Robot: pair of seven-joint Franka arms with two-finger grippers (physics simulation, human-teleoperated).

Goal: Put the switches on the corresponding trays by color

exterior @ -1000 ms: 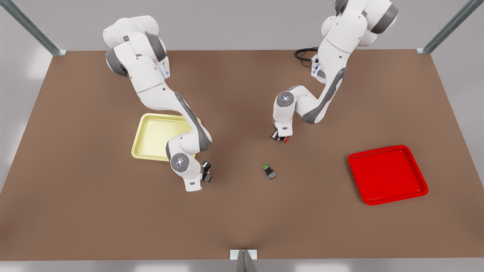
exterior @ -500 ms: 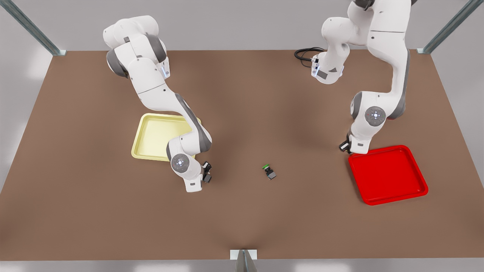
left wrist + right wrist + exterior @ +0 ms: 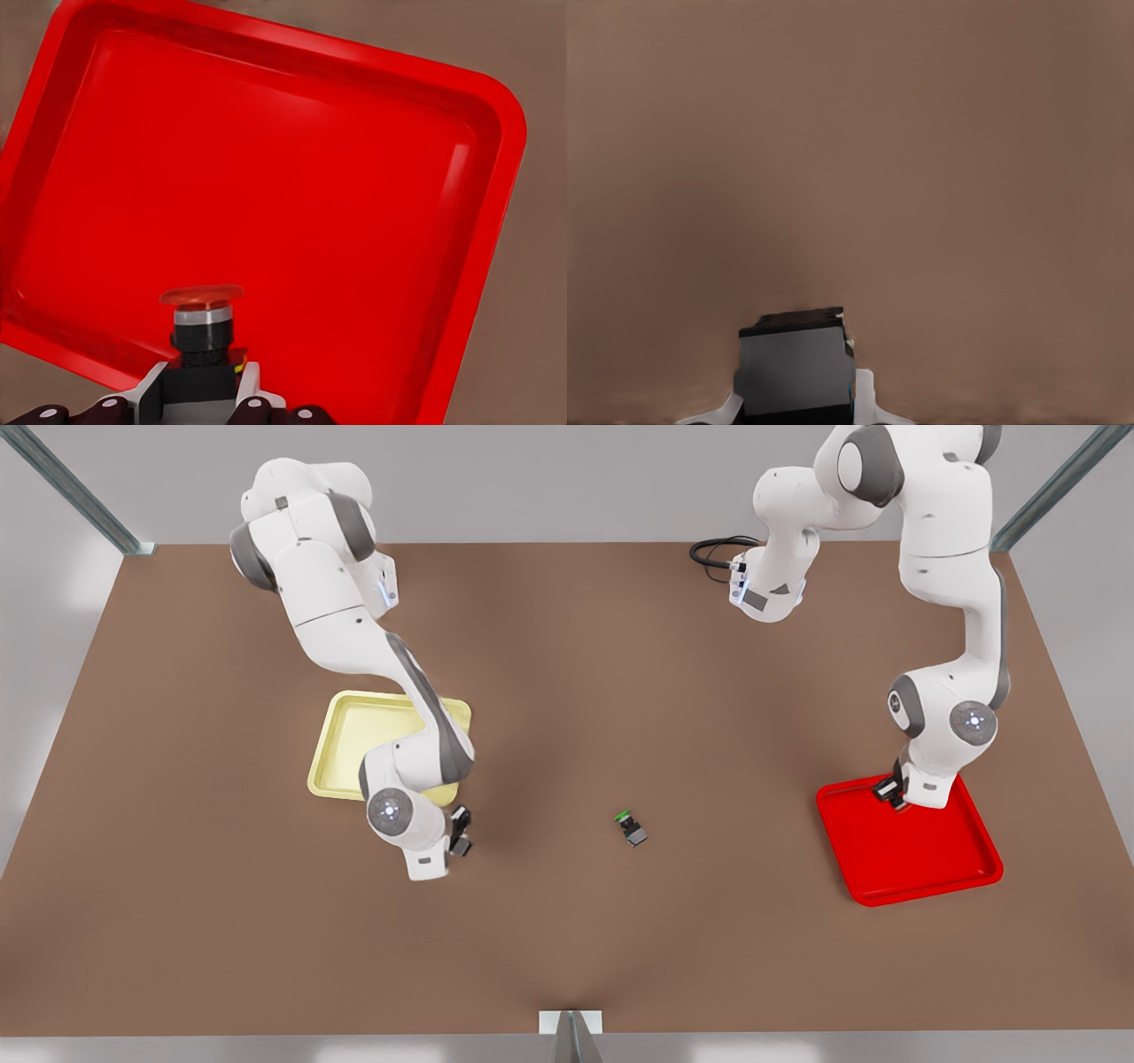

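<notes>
In the left wrist view my left gripper (image 3: 208, 403) is shut on the red switch (image 3: 202, 328), its round red cap pointing out over the red tray (image 3: 354, 204). The front view puts this gripper (image 3: 889, 793) above the far corner of the red tray (image 3: 926, 868), at the front view's right. My right gripper (image 3: 796, 409) is shut on a black-and-grey switch body (image 3: 796, 367) whose cap is hidden. In the front view it (image 3: 459, 841) hangs over bare table, just beside the near right corner of the pale yellow tray (image 3: 354, 735).
A green-capped switch (image 3: 631, 828) lies on the brown table (image 3: 567, 939) between the two arms. A black cable (image 3: 713, 553) coils at the far edge. Metal posts stand at the table's far corners.
The left arm has swung from mid-table to the front view's right, carrying the red switch over the red tray. The right arm has shifted slightly toward the front view's left.
</notes>
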